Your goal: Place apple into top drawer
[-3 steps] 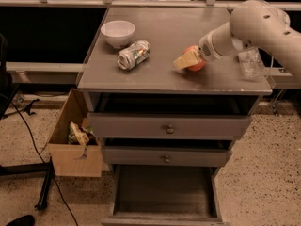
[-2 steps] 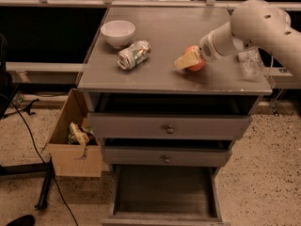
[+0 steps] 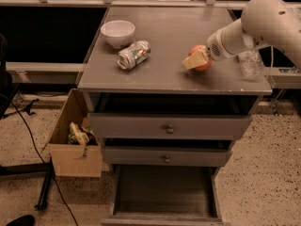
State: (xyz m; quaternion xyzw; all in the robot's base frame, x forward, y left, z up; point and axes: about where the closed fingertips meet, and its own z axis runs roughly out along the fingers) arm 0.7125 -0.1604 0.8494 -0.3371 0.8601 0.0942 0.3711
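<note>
The red-orange apple (image 3: 205,64) is at the right of the grey cabinet top (image 3: 164,74). My gripper (image 3: 197,60) comes in from the right on a white arm and is shut on the apple, with one beige finger (image 3: 194,60) across its left front. The apple is at or just above the surface. The top drawer (image 3: 169,126) is directly below, its front standing a little out from the cabinet with a dark gap above it.
A white bowl (image 3: 117,32) and a crushed can (image 3: 134,54) lie on the left of the top. A clear bottle (image 3: 249,62) stands at the right edge. The bottom drawer (image 3: 164,192) is pulled wide open. A cardboard box (image 3: 75,142) sits on the floor to the left.
My gripper and arm have shifted a little to the right, and the apple has moved with them. The bowl, the can and the drawers have stayed put.
</note>
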